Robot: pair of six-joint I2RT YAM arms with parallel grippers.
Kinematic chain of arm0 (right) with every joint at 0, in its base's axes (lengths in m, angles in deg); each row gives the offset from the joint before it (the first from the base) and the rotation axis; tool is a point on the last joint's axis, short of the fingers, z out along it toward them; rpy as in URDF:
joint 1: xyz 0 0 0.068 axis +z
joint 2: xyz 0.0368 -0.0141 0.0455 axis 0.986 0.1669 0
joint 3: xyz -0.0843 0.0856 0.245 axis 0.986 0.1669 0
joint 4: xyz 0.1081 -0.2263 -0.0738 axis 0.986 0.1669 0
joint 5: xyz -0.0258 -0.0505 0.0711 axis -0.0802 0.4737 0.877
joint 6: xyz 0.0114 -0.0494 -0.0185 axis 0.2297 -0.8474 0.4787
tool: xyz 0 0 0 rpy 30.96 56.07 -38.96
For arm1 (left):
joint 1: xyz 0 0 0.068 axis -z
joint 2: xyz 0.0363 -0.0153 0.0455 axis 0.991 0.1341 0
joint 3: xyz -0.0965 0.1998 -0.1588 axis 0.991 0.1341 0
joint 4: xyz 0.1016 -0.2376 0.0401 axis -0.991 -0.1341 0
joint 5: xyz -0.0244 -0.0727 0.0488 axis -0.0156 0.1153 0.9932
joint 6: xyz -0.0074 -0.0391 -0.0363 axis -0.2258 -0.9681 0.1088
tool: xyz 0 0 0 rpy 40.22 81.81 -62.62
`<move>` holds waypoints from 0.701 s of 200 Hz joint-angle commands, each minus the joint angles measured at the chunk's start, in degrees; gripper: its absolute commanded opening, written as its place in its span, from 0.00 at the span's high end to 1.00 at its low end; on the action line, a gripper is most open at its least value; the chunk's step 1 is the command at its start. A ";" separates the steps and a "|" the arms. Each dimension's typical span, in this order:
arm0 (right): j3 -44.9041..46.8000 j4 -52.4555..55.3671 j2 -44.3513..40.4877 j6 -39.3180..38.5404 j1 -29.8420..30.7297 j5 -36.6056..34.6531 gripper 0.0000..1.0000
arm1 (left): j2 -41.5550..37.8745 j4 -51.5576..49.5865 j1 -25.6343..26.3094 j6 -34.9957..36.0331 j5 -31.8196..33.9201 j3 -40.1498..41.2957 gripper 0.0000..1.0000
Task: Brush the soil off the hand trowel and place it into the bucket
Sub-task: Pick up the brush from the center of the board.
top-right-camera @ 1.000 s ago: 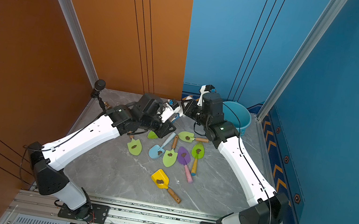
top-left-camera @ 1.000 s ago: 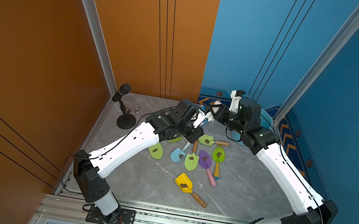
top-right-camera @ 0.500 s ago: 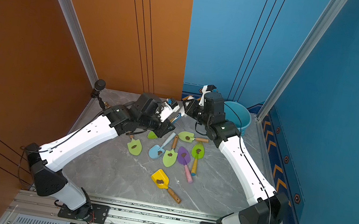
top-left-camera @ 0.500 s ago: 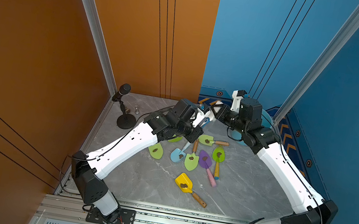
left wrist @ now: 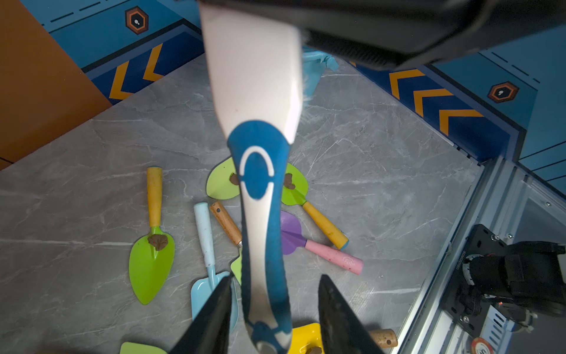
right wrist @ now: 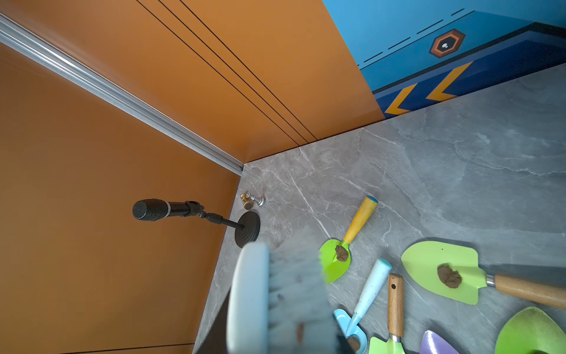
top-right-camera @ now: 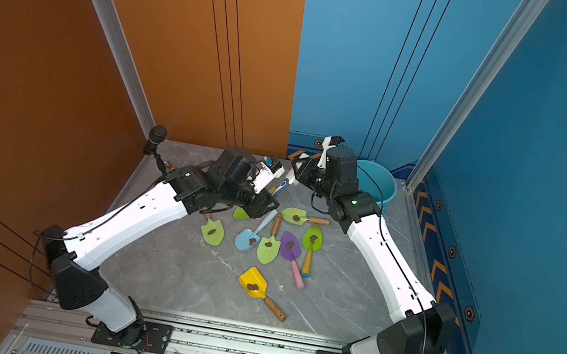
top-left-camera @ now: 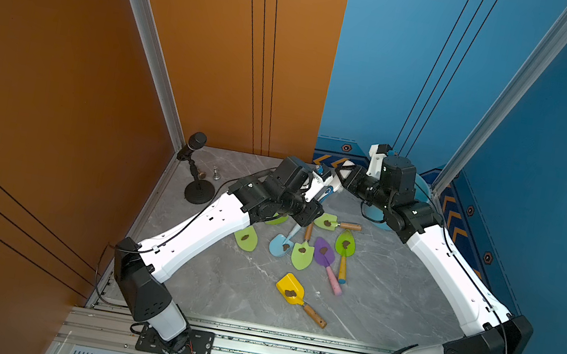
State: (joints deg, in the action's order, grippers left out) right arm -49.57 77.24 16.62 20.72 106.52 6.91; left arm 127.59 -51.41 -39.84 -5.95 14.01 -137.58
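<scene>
**A:** What has just changed?

**B:** The left end effector [left wrist: 275, 279] has just loosened. Its fingers [left wrist: 214, 315] now stand apart, with a gap on each side of the handle of the brush [left wrist: 263, 171]. Just to the right, the right end effector [top-left-camera: 344, 176] is clamped on the head of the brush. I judge that the brush is passing from the left arm to the right arm.

**A:** And what does this mean for the task?

**B:** The brushing is not yet begun. The hand trowels lie on the bench [top-left-camera: 217, 284], from the green trowel [top-left-camera: 249, 246] at the left to the purple trowel [top-left-camera: 328, 259] further right. Each blade that shows carries a lump of soil [top-left-camera: 245, 237]. The bucket [top-right-camera: 385, 197] stands in the far right corner, behind the right arm, and no trowel shows in it.

**A:** Which view tells what the others do not?

**B:** Only the left wrist view shows the gaps beside the handle. In both top views the arms cover this place. The right wrist view shows the bristles [right wrist: 294, 291], close and blurred, and a microphone [right wrist: 153, 209] at the left wall. The bucket is clear only in a top view, and the left wrist view has only a part of it.
</scene>
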 commanded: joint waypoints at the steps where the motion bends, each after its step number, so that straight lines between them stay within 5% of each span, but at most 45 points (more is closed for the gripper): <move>1: 0.11 -2.55 -1.67 1.34 -0.46 1.54 0.83 | 1.34 -0.25 0.59 -0.02 -1.55 -1.22 0.53; 92: 0.54 -2.24 -1.59 1.63 -1.61 3.21 0.83 | 1.41 0.48 0.56 -0.37 -2.99 -1.49 0.63; 140: -0.87 -1.19 -0.62 1.72 -1.96 5.51 0.83 | 1.65 1.70 1.03 -0.43 -2.42 -1.00 0.87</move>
State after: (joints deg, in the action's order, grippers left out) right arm -49.31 77.04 16.60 22.05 104.73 10.37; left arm 129.05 -51.19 -40.10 -7.65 13.70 -137.64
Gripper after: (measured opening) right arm 0.262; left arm 0.201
